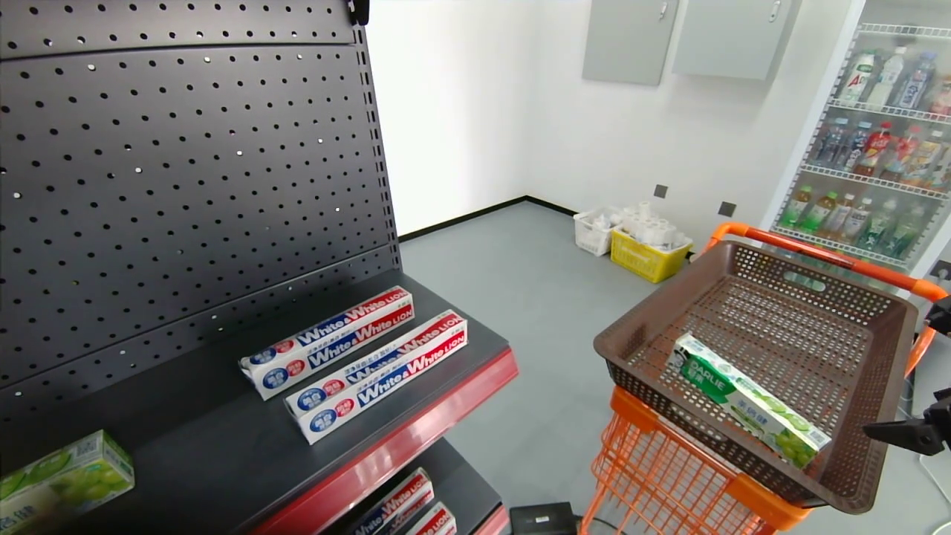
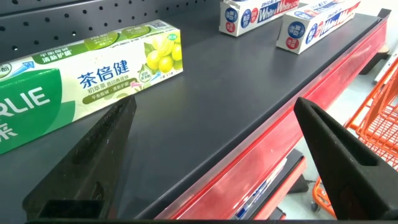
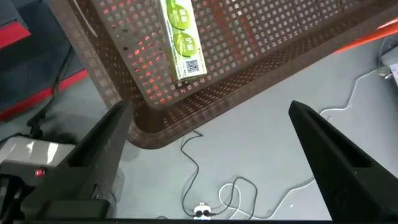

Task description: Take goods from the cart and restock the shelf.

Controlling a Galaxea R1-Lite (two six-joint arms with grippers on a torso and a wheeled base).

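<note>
On the black shelf (image 1: 223, 446), two white, red and blue toothpaste boxes (image 1: 330, 338) (image 1: 383, 371) lie side by side. A green toothpaste box (image 1: 63, 475) rests at the shelf's left end. My left gripper (image 2: 211, 155) is open just in front of the shelf, with that green box (image 2: 93, 68) beyond one finger and nothing between the fingers. Another green toothpaste box (image 1: 750, 397) lies in the cart's brown basket (image 1: 891, 357). My right gripper (image 3: 211, 155) is open, outside the basket's near corner (image 3: 155, 124) and above the floor. One of its fingers (image 1: 903, 433) shows beside the basket.
The orange cart frame (image 1: 669, 483) stands right of the shelf. A lower shelf (image 1: 416, 498) holds more toothpaste boxes. Cables (image 3: 211, 186) lie on the floor under the right gripper. A yellow basket (image 1: 646, 256) and a drinks cooler (image 1: 869, 148) stand at the back.
</note>
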